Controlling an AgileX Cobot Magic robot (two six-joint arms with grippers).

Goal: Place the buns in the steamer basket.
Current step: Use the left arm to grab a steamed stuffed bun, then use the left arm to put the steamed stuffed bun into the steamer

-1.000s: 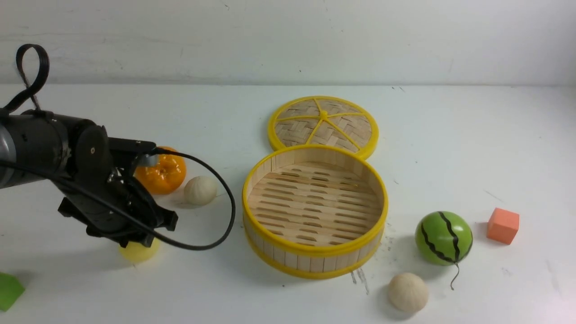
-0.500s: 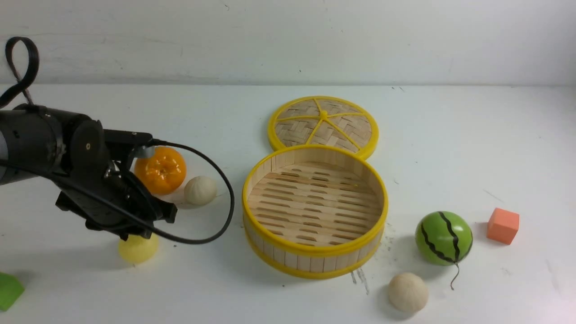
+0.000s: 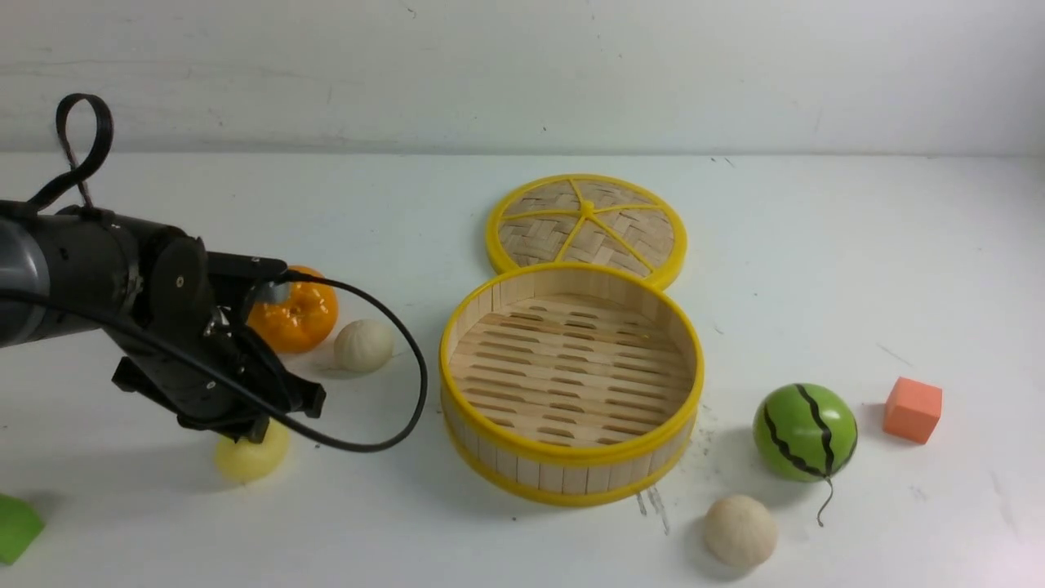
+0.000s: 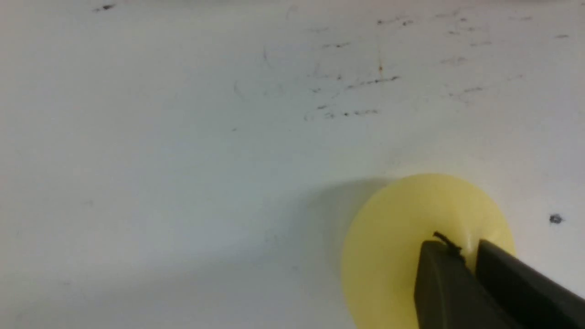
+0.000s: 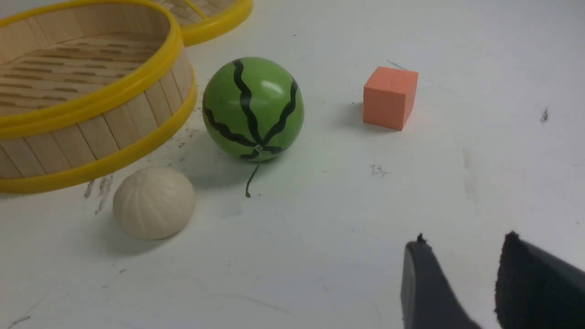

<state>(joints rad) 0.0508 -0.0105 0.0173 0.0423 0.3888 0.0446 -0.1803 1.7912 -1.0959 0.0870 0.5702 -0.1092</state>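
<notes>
The pale yellow bun (image 3: 245,462) lies on the table at the front left, large in the left wrist view (image 4: 393,237). My left gripper (image 3: 260,431) sits on top of it, its dark fingers drawn close together and pinching the bun's top (image 4: 466,249). One cream-white bun (image 3: 363,345) rests beside the orange. Another (image 3: 740,531) lies in front of the steamer basket (image 3: 571,469), and also shows in the right wrist view (image 5: 154,202). The basket has nothing in it. My right gripper (image 5: 461,242) hovers open over bare table, away from everything.
An orange (image 3: 298,314) sits just behind my left arm. The woven lid (image 3: 586,220) lies flat behind the basket. A green watermelon ball (image 3: 804,431) and an orange cube (image 3: 912,409) stand at the right. A green block (image 3: 16,527) is at the front left edge.
My left jaws have closed from half open onto the yellow bun. The left arm shifted slightly left and up, then came back right and down over the bun.
</notes>
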